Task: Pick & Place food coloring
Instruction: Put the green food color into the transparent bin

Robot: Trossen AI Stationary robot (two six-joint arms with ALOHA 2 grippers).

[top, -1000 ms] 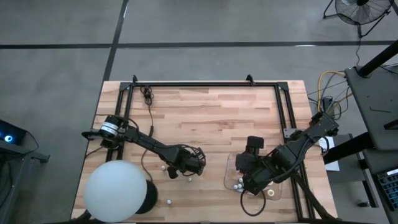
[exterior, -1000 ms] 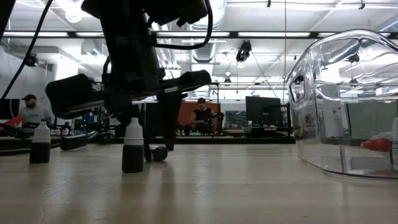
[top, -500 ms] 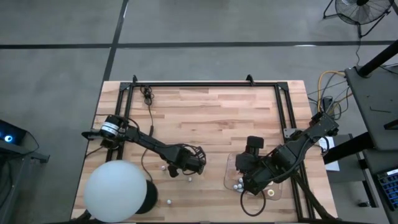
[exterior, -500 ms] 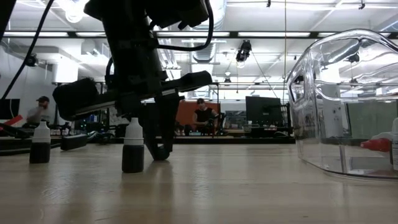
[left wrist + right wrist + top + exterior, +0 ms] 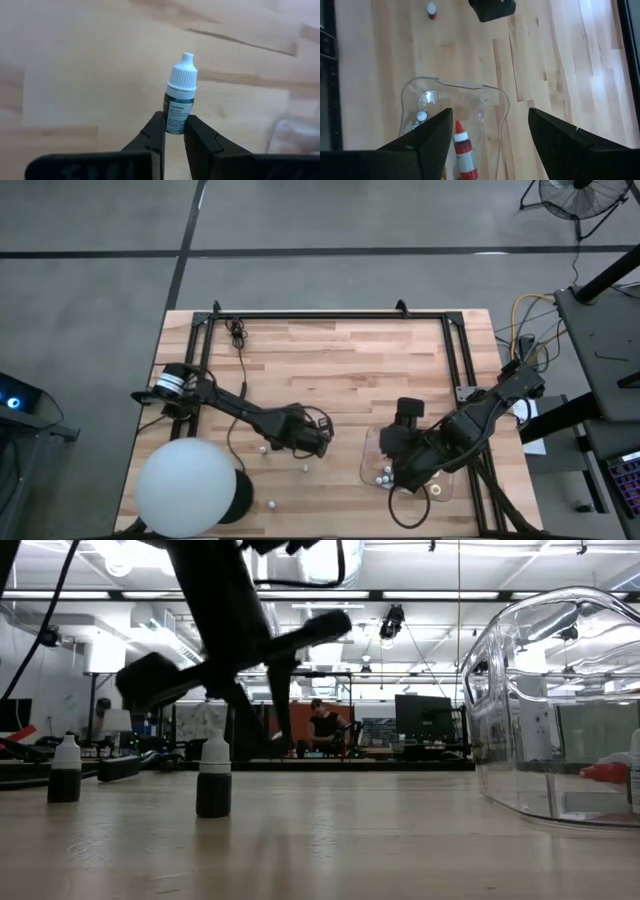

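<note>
Left gripper (image 5: 174,131) just clamped a white-capped bottle (image 5: 178,97) and lifted, tray (image 5: 372,465) at 3 o'clock next

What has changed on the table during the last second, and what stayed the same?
The left pincer closed on a white-capped bottle lying on the wood and lifted it; in the low view the arm has risen and tilted. The two standing bottles did not move. The right pincer stayed open above the clear tray, and the red-capped bottle stayed inside the tray.
</note>
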